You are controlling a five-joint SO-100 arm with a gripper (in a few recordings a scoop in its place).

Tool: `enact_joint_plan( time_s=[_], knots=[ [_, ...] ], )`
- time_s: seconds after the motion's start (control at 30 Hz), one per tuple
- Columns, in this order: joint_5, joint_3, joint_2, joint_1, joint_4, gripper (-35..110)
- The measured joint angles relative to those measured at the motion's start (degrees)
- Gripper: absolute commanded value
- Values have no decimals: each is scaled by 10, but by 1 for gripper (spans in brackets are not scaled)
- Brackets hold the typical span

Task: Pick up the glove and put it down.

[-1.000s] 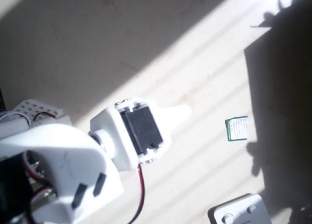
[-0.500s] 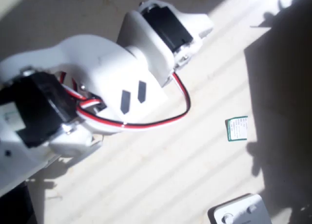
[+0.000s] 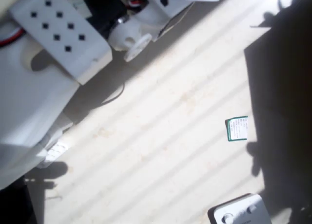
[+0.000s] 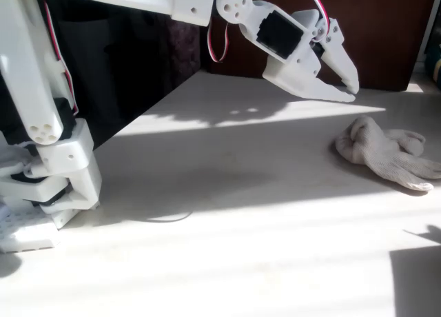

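1. Now the white arm (image 3: 44,78) fills the upper left of the overhead view, with a perforated plate at the top; half a second ago its black servo and wrist were spread across the upper middle, and before that they sat lower, left of centre.
2. Against the left edge of the fixed view stands the arm's base (image 4: 48,172), on the pale table (image 4: 227,262).
3. Stripes of sunlight and shadow cross the table from lower left to upper right in the overhead view.
4. High in the fixed view, right of centre, the gripper (image 4: 348,91) hangs in the air, tips pointing down and to the right, the 2 fingers closed with nothing between them.
5. At the right of the overhead view, the small green-and-white card (image 3: 237,128) lies flat where it lay in both earlier pictures.
6. At the lower right of that view sits a white plastic part (image 3: 240,212), also unmoved.
7. Far right in the fixed view, the glove (image 4: 386,151) lies crumpled on the table, below the gripper and apart from it.
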Motion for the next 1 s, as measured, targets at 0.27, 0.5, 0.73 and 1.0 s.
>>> enact_joint_plan(
  time_s=[0.27, 0.5, 0.73, 1.0],
  knots=[
    [0, -3, -57, -6, -24, 1],
    [-1, -20, -97, -29, -40, 1],
    [24, -112, -147, -31, -42, 1],
    [40, -153, -182, -31, 27, 2]
  ],
)
